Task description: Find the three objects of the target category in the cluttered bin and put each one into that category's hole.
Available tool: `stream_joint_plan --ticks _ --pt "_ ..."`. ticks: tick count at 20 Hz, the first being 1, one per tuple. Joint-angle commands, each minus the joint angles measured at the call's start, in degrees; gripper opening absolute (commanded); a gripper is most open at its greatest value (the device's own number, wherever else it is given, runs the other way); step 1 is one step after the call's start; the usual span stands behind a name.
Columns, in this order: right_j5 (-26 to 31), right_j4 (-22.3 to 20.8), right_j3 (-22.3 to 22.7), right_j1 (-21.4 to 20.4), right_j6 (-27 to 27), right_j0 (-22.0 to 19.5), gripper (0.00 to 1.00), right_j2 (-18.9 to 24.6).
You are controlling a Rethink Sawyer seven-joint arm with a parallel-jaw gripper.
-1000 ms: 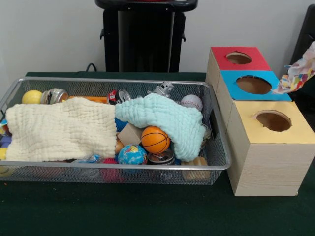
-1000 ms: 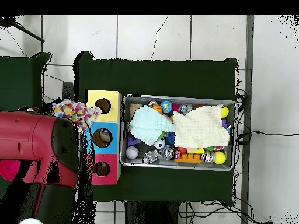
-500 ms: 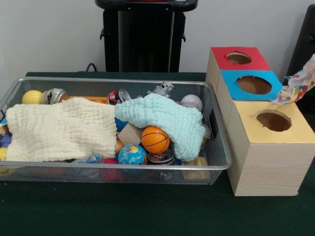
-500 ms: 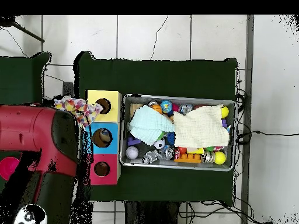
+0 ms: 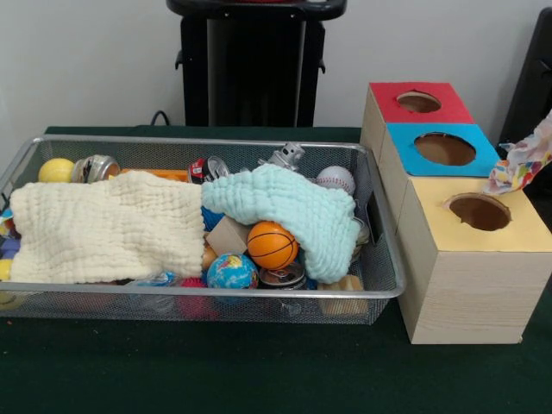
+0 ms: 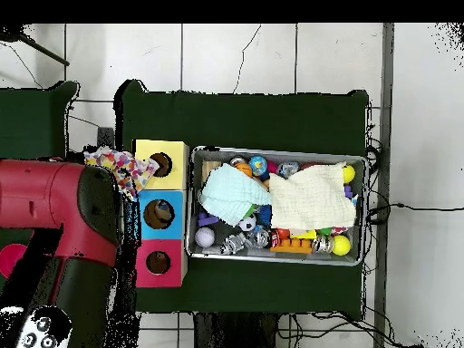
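A wire mesh bin (image 5: 216,291) (image 6: 272,151) holds a jumble of toys under a cream cloth (image 5: 103,228) (image 6: 313,197) and a mint cloth (image 5: 285,207) (image 6: 231,192). Showing among them are a basketball (image 5: 272,244), a globe ball (image 5: 231,272), a baseball (image 5: 335,179) and a yellow ball (image 5: 56,170). A patterned cloth (image 5: 522,159) (image 6: 122,168) hangs in the air beside the yellow box (image 5: 509,237) (image 6: 145,154). It trails from under my red arm (image 6: 54,208), which hides the gripper itself.
The blue box (image 5: 405,142) (image 6: 145,204) and the red box (image 5: 384,97) (image 6: 145,272) stand in a row with the yellow one, each with a round hole on top. Something lies inside the blue box's hole (image 6: 161,215). A can (image 5: 97,166) and a robot toy (image 5: 285,156) lie along the bin's far wall.
The arm has slid up the overhead picture, carrying the patterned cloth with it. In the front view the cloth has drifted lower and towards the right edge. The bin's contents are unchanged.
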Motion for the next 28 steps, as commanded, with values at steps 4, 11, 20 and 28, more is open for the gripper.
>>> stream_joint_plan --ticks 4,11,20,28 --pt "5.05 0.73 -0.58 3.06 12.52 -3.00 0.00 5.77" --pt "9.95 0.15 -4.77 2.53 9.72 -6.29 0.00 6.06" --pt "16.61 -0.47 -10.34 2.74 8.74 -9.88 0.00 6.71" --pt "12.19 -0.64 -6.59 1.69 7.51 -8.89 0.00 7.30"
